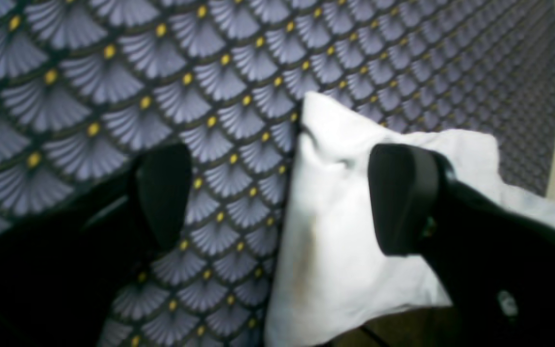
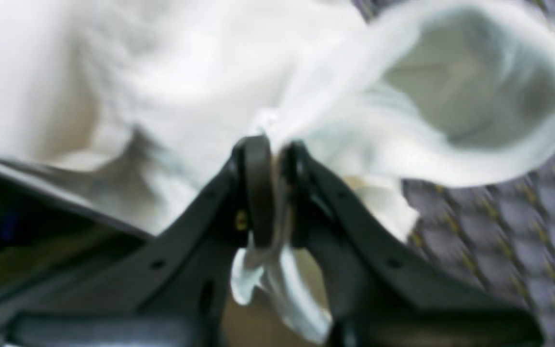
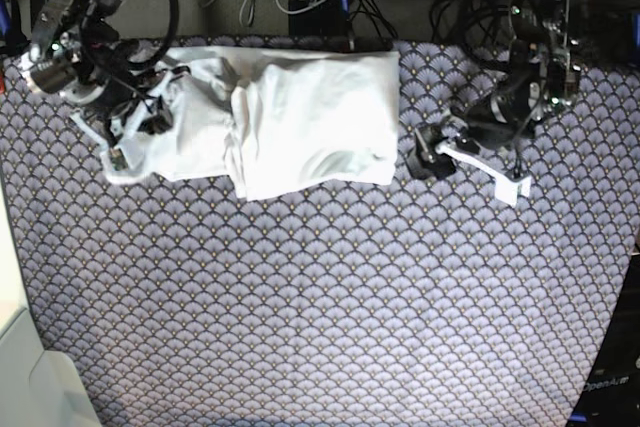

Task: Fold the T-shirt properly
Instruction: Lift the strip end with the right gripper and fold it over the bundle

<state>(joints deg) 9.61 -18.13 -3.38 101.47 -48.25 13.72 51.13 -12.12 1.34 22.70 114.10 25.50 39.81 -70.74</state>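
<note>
- My right gripper (image 3: pixel 128 137) sits at the far left of the base view, jaws pressed together on a bunched fold of the T-shirt (image 3: pixel 290 117); the wrist view shows the two pads nearly meeting with white cloth squeezed between them.
- A strip of that cloth hangs out behind my pinch, toward the wrist, and a sleeve opening (image 2: pixel 475 82) gapes just right of and beyond the fingertips (view is blurred, so seam detail is lost).
- The T-shirt spreads from that pinch rightward across the scallop-patterned cloth (image 3: pixel 320 287), rumpled near my right jaws and flatter toward the far side.
- Its right edge stops just short of my left gripper (image 3: pixel 425 160), with a narrow band of patterned cloth between.
- My left gripper's jaws stand spread wide, holding nothing.
- In the left wrist view a corner of the white shirt lies under and around my right-hand fingertip (image 1: pixel 403 197), while the other fingertip (image 1: pixel 162 193) hangs over bare patterned cloth (I cannot tell whether either pad touches the surface).
</note>
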